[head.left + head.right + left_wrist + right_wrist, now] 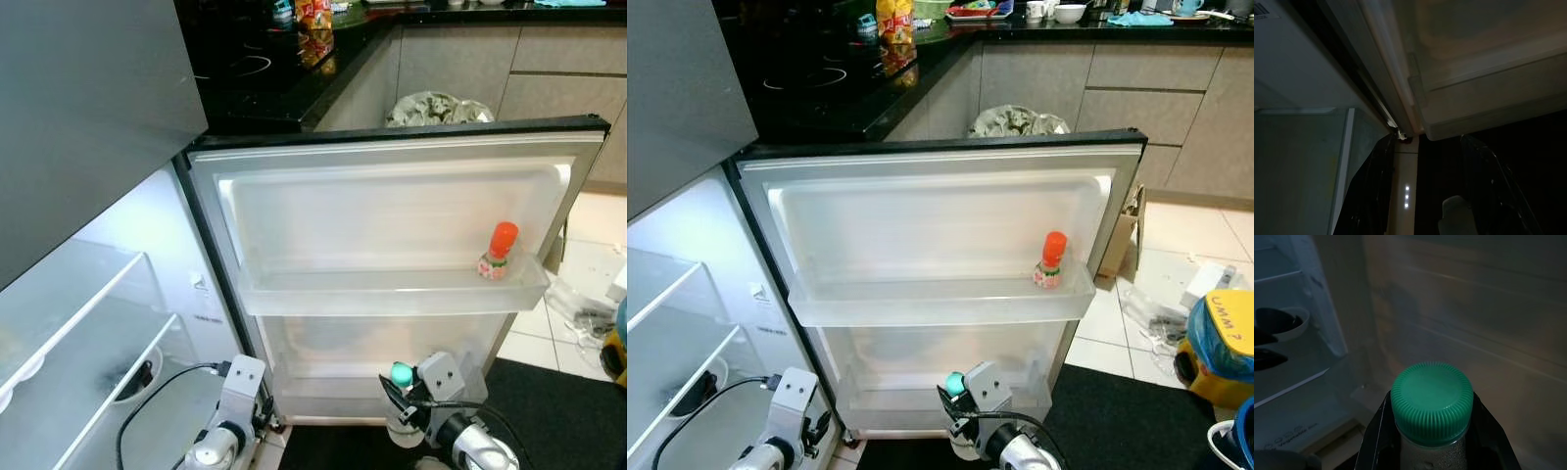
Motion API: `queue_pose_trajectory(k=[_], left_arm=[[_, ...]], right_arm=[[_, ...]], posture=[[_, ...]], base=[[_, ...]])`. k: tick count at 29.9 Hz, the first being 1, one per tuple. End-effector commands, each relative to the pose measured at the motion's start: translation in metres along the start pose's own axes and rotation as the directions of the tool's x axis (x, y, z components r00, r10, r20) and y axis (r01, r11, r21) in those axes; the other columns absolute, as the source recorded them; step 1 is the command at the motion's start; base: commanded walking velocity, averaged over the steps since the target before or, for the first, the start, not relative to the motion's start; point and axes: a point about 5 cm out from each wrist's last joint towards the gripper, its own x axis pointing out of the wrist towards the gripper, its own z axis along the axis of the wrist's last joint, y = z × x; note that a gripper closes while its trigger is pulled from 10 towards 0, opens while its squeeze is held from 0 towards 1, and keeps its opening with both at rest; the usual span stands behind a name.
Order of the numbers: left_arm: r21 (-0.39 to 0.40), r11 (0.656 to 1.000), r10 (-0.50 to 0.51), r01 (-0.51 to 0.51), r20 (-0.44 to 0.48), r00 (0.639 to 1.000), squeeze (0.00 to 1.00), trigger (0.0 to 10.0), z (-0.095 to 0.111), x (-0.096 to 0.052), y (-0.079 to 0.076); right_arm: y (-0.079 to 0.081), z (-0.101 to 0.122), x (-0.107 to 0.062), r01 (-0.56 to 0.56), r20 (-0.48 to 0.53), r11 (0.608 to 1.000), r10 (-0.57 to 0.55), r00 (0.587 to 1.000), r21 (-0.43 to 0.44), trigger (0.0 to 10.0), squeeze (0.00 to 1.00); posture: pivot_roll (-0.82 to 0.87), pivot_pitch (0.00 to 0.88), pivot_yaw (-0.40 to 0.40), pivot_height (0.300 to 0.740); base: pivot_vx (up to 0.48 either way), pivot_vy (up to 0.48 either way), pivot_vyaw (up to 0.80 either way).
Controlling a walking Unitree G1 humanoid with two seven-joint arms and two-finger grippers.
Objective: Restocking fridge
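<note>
Right end effector (1431, 440) clamped around a clear plastic bottle with a green ribbed cap (1431, 401), low and near, in front of the open white fridge door (392, 211). Left end effector (1425, 196) spread open near the door's hinge side. Small orange-capped bottle (499, 252) upright at the right of the door shelf (382, 292).

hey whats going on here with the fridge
The robot stands at an open fridge, restocking it. Its right gripper is shut on a pale bottle with a green ribbed cap, held low in front of the open white fridge door, near its lower shelf. A small bottle with an orange cap already stands at the right end of the clear upper door shelf. The left gripper hangs low by the door's hinge side.
</note>
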Motion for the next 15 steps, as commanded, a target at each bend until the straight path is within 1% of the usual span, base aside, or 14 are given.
queue_pose_trajectory(k=[1, 4, 6, 7, 9, 10, 13, 14, 15], left_arm=[[0.002, 1.000, 0.012, -0.012, 0.009, 1.000, 0.00, 10.0, 0.002, -0.001, 0.006], [0.004, 1.000, 0.013, -0.013, 0.012, 1.000, 0.00, 10.0, 0.002, -0.001, 0.008], [0.005, 1.000, 0.014, -0.014, 0.014, 1.000, 0.00, 10.0, 0.002, -0.001, 0.009], [0.005, 1.000, 0.014, -0.014, 0.014, 1.000, 0.00, 10.0, 0.002, -0.001, 0.009], [0.004, 1.000, 0.015, -0.015, 0.019, 1.000, 0.00, 10.0, 0.003, -0.001, 0.009], [0.004, 1.000, 0.015, -0.015, 0.019, 1.000, 0.00, 10.0, 0.003, -0.001, 0.009], [0.004, 1.000, 0.017, -0.017, 0.021, 1.000, 0.00, 10.0, 0.004, -0.001, 0.010], [0.004, 1.000, 0.017, -0.017, 0.021, 1.000, 0.00, 10.0, 0.004, -0.001, 0.010], [0.004, 1.000, 0.019, -0.019, 0.022, 1.000, 0.00, 10.0, 0.003, -0.001, 0.010]], right_arm=[[-0.003, 0.012, 0.004, 0.029, 0.072, 0.999, -0.030, 0.997, 0.015, 10.0, 0.00], [-0.009, 0.028, 0.008, 0.058, 0.154, 0.996, -0.068, 0.986, 0.068, 10.0, 0.00], [-0.011, 0.039, 0.010, 0.060, 0.209, 0.995, -0.076, 0.975, 0.080, 10.0, 0.00], [-0.011, 0.039, 0.010, 0.060, 0.209, 0.995, -0.076, 0.975, 0.080, 10.0, 0.00], [-0.014, 0.050, 0.013, 0.068, 0.250, 0.995, -0.083, 0.965, 0.070, 10.0, 0.00], [-0.014, 0.050, 0.013, 0.068, 0.250, 0.995, -0.083, 0.965, 0.070, 10.0, 0.00], [-0.017, 0.062, 0.016, 0.082, 0.286, 0.996, -0.085, 0.955, 0.023, 10.0, 0.00], [-0.017, 0.062, 0.016, 0.082, 0.286, 0.996, -0.085, 0.955, 0.023, 10.0, 0.00], [-0.018, 0.068, 0.018, 0.086, 0.299, 0.996, -0.081, 0.951, -0.002, 10.0, 0.00]], posture=[[-0.07, 0.032, 0.056, 0.626], [-0.07, 0.036, 0.059, 0.626], [-0.07, 0.038, 0.059, 0.626], [-0.07, 0.038, 0.059, 0.626], [-0.06, 0.041, 0.057, 0.626], [-0.06, 0.041, 0.057, 0.626], [-0.06, 0.042, 0.056, 0.626], [-0.06, 0.042, 0.056, 0.626], [-0.06, 0.042, 0.056, 0.626]], base=[[0.000, 0.000, 0.00], [0.000, 0.000, 0.00], [0.000, 0.000, 0.00], [0.000, 0.000, 0.00], [0.000, 0.000, 0.00], [0.000, 0.000, 0.00], [0.000, 0.000, 0.00], [0.000, 0.000, 0.00], [0.000, 0.000, 0.00]])
